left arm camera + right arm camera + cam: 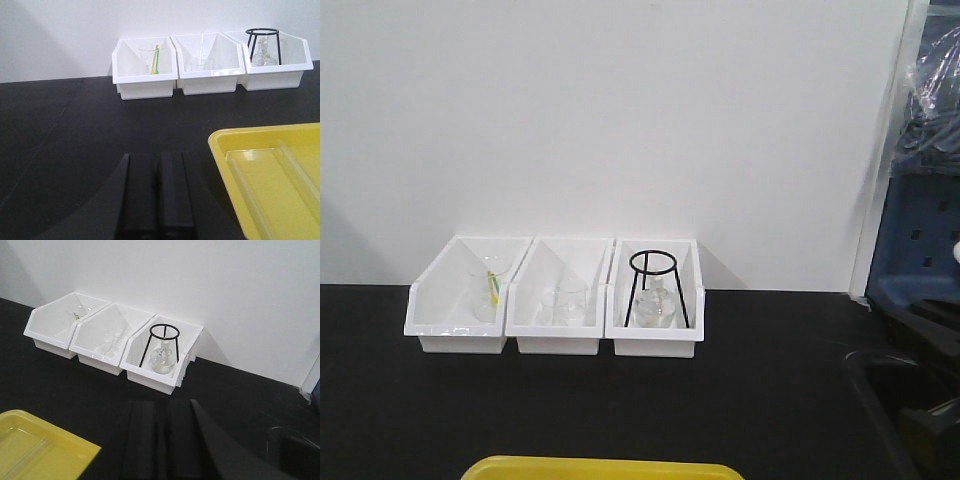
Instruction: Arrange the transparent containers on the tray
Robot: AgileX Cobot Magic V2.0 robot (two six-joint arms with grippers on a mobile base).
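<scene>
The yellow tray [600, 468] shows only as a strip at the bottom edge of the front view. In the left wrist view the tray [220, 145] lies to the right of my left gripper [157, 156], which is shut on nothing just above the black tabletop. Two long, faint, clear tube-like shapes [250, 200] lie lengthwise in the tray; whether they are test tubes I cannot tell. My right gripper [162, 402] is also shut and empty, with the tray's corner [75, 447] to its left. Only the right gripper shows in the front view.
Three white open-front bins [560, 340] stand in a row against the back wall. The left one holds a beaker [492, 290], the middle one small glassware, the right one a black tripod stand [655, 262] over a flask. Blue and black equipment [920, 250] crowds the right edge.
</scene>
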